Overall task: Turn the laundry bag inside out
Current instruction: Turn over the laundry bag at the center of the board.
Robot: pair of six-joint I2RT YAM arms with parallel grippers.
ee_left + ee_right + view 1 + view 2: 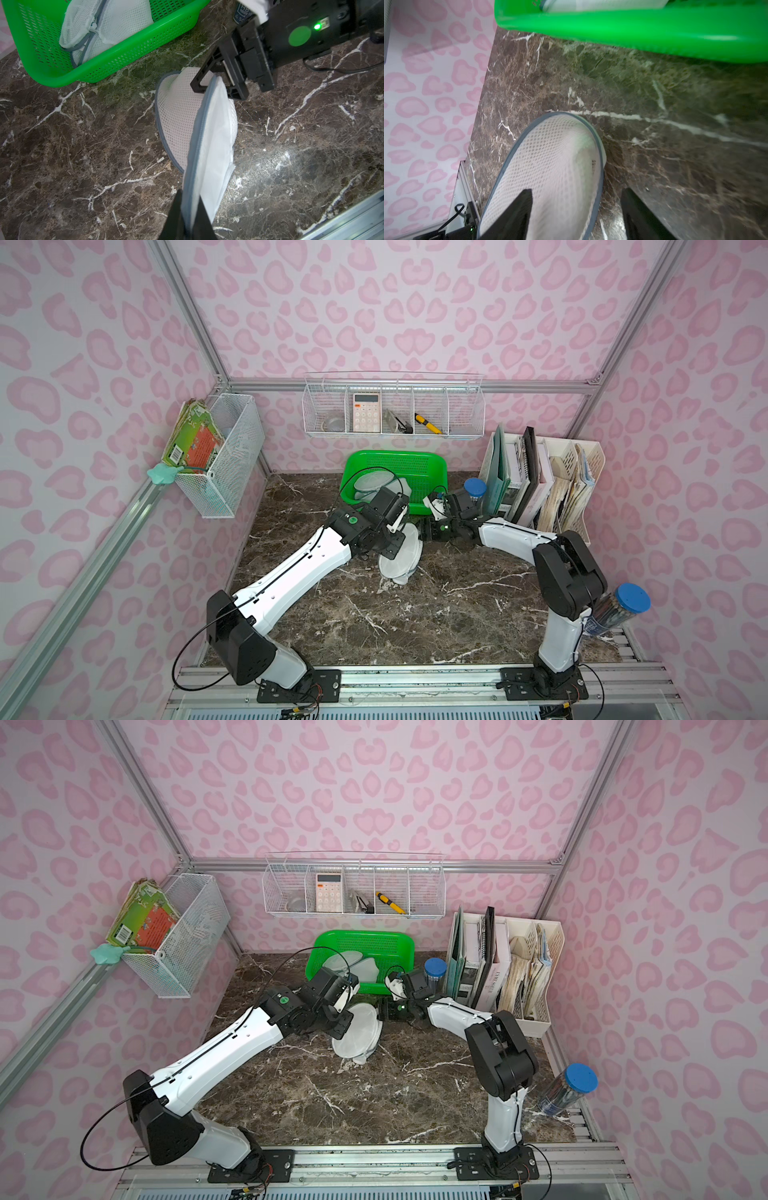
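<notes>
The laundry bag rests on the table between the two claws. The left claw is clamped on its rim from the left. The right claw meets it from the right, jaws apart astride the rim. Just behind both claws the basket sits on the table with another bag in it. Right of the right claw stands a jar, just beside the file rack. A second jar lies well in front of the right claw, at the table's right edge.

I see a white mesh laundry bag edged in grey, a bright green perforated basket, brown marble table veined white, pale walls in pink leopard spots, blue jar lids.
</notes>
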